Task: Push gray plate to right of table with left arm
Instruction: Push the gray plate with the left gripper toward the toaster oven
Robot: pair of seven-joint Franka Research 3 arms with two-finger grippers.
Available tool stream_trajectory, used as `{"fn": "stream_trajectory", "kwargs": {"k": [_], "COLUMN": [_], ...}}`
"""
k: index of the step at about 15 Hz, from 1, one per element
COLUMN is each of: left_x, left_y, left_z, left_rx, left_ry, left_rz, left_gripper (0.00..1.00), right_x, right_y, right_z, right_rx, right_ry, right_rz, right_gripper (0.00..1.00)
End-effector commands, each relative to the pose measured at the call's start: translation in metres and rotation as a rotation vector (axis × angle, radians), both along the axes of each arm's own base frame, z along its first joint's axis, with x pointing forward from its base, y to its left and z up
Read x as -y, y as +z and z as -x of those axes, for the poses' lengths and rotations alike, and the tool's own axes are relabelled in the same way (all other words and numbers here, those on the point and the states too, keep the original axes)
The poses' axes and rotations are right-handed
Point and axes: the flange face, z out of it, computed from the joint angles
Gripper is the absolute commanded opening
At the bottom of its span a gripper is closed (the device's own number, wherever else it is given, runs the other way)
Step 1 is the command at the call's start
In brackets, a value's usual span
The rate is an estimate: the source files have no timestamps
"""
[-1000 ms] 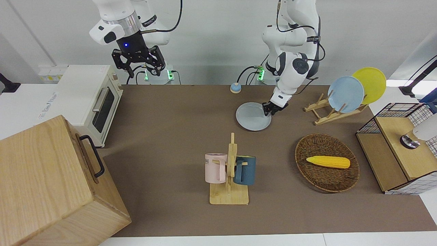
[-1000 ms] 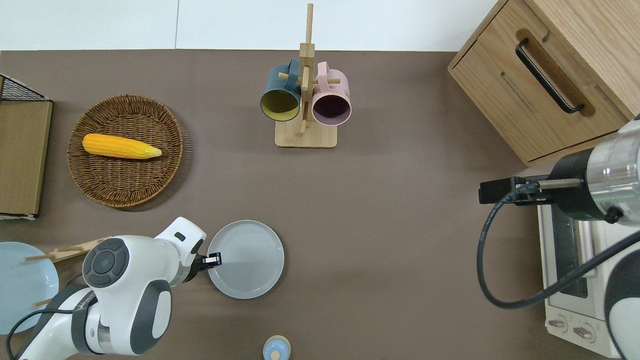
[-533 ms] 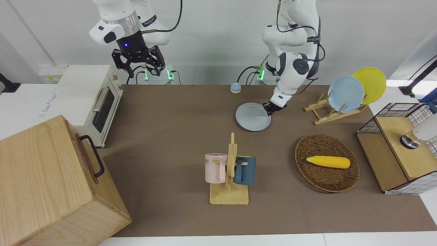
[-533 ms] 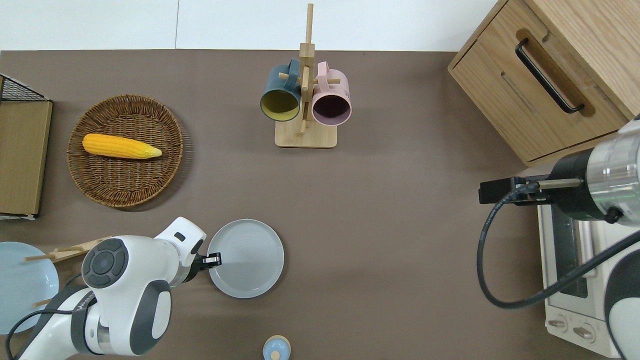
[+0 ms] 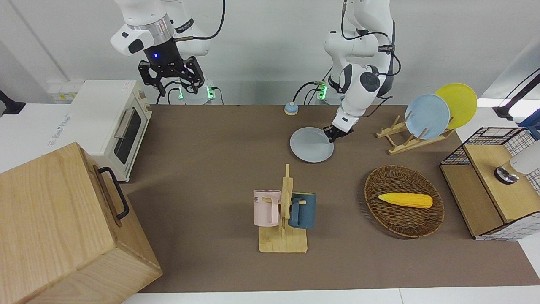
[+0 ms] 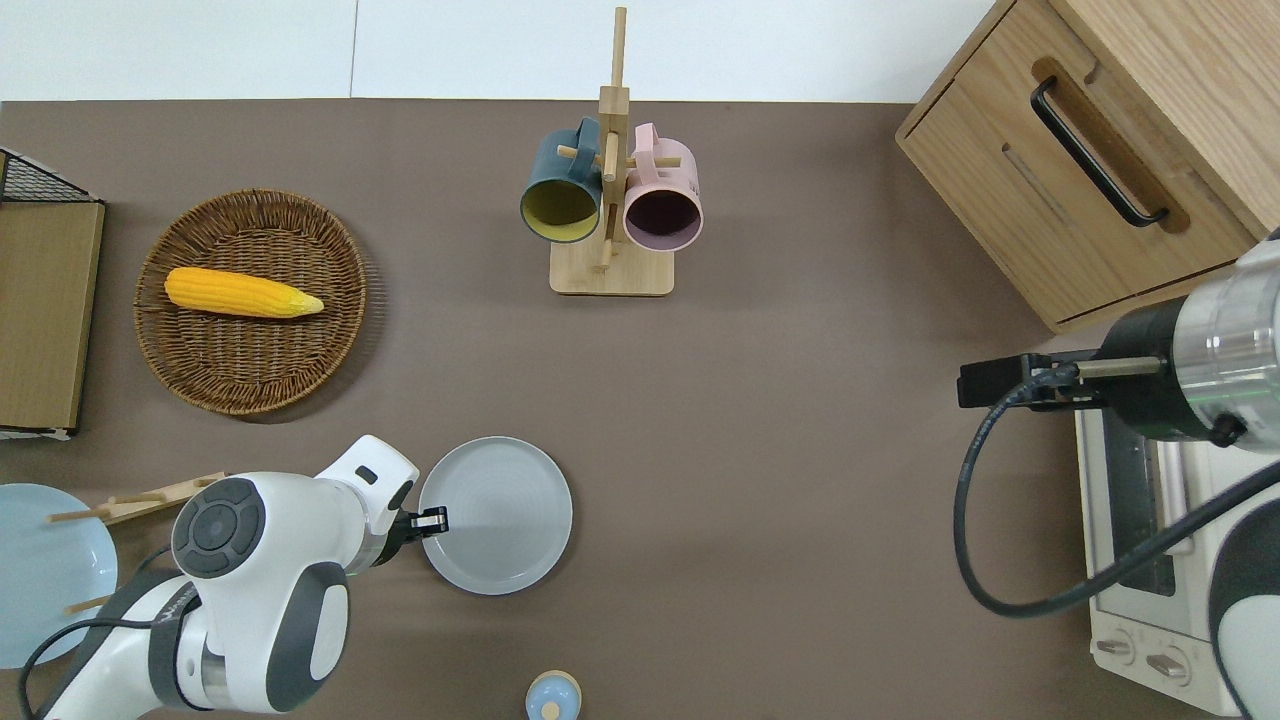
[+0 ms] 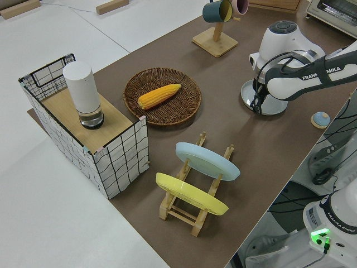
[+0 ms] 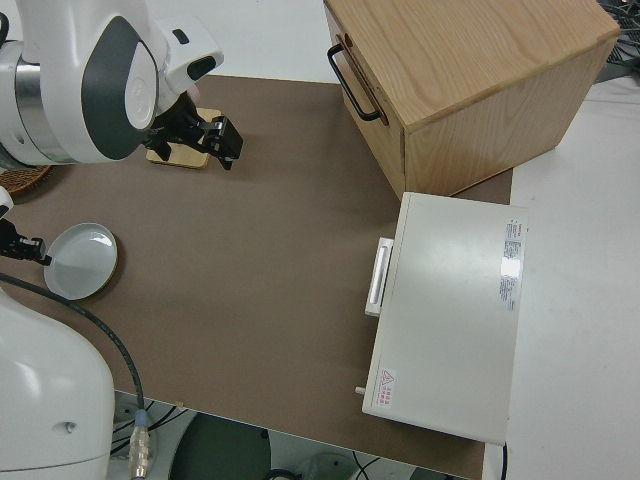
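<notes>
The gray plate (image 5: 311,145) lies flat on the brown table (image 5: 211,147), nearer to the robots than the mug rack. It also shows in the overhead view (image 6: 497,515) and the right side view (image 8: 82,260). My left gripper (image 5: 334,135) is low at the plate's rim on the side toward the left arm's end. It is shut and touches the rim (image 6: 432,520). In the left side view the left arm hides part of the plate (image 7: 274,106). My right gripper (image 5: 171,78) is open and parked.
A mug rack (image 5: 283,211) with a pink and a blue mug stands mid-table. A wicker basket with corn (image 5: 403,200), a plate rack (image 5: 426,116) and a wire box (image 5: 493,181) stand at the left arm's end. A toaster oven (image 5: 114,122) and wooden cabinet (image 5: 63,228) stand at the right arm's end.
The left gripper has moved a little toward the right arm's end, and the gray plate has slid slightly the same way with it. The right arm has not moved.
</notes>
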Motion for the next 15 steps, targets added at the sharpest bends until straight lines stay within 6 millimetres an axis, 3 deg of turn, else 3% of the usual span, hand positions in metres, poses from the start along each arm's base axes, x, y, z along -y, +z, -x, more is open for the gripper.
{"fn": "stream_trajectory", "kwargs": {"k": [1,4,12,15], "left_x": [0.026,0.049,0.141,0.162], "left_y": [-0.003,0.0,-0.001,-0.004], "left_z": [0.011,0.016,0.016,0.021], "left_rx": [-0.006,-0.006,-0.018,-0.024], "left_ry": [0.003,0.007,0.052,0.061], "left_rz": [0.003,0.005,0.016,0.019], "left_gripper": [0.0,0.0,0.0,0.0], "right_x": [0.0,0.0,0.0,0.0], "right_y": [0.003,0.003,0.003,0.003], "right_z": [-0.001,-0.001,-0.001,-0.001], "right_rx": [0.0,0.0,0.0,0.0], "right_ry": [-0.002,-0.002,-0.002,-0.002], "right_rz": [-0.018,-0.018,-0.018,-0.018], "right_gripper": [0.996,0.996,0.996,0.996]}}
